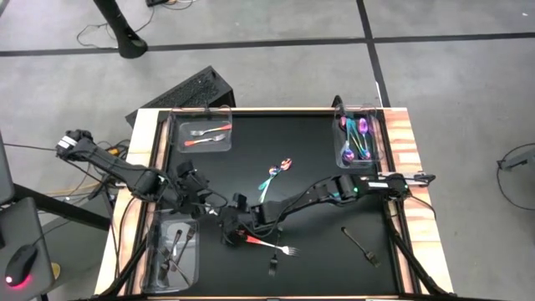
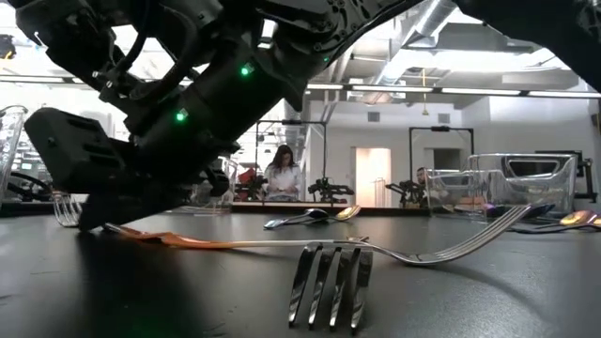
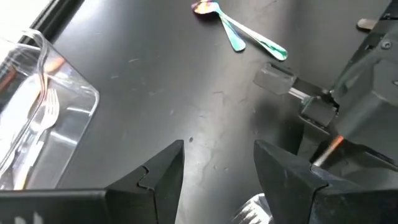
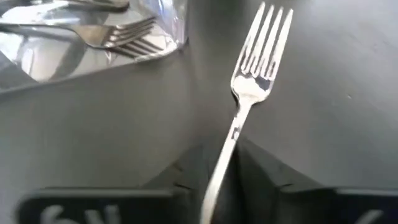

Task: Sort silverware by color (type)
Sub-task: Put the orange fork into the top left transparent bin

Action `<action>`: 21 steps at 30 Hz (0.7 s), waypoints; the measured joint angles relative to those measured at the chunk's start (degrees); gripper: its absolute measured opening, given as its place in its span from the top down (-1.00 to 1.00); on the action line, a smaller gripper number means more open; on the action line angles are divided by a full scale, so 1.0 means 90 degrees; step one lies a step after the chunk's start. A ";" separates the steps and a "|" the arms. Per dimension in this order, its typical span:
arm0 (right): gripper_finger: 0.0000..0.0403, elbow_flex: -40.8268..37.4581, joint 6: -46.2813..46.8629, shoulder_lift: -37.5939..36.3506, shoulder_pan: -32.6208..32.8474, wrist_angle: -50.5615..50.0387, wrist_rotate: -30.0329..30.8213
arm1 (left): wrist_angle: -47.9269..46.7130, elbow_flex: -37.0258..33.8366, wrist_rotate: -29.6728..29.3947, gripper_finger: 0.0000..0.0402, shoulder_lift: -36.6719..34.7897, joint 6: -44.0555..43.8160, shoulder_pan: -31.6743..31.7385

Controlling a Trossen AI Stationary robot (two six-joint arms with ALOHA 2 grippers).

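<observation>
From above, the right tool (image 1: 236, 235) is closing beside a pink-handled fork (image 1: 272, 245) near the worktop's (image 1: 318, 184) front edge. At worktop level, its tines lie flat. The left tool (image 3: 217, 180) is spread open, empty, just beside.

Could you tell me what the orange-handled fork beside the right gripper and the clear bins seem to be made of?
The silver fork with the orange-pink handle, lying beside the right gripper, looks like polished metal: its tines shine and mirror light. Its handle's colour seems a coating. The clear bin near the left gripper looks like transparent plastic, glossy-edged, with forks visible through its wall.
</observation>
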 joint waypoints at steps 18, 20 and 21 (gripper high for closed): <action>0.96 -0.0615 0.0124 -0.0941 -0.0119 -0.1984 0.1603 | -0.0475 0.0000 -0.0261 0.09 0.0002 -0.1184 -0.0533; 0.96 -0.1172 0.0246 -0.1360 -0.0146 -0.1745 0.1664 | -0.0612 0.0000 -0.0392 0.09 -0.0002 -0.1455 -0.0669; 0.96 -0.1514 0.0350 -0.1596 -0.0168 -0.1571 0.1706 | -0.0643 -0.0006 -0.0470 0.09 -0.0002 -0.1547 -0.0731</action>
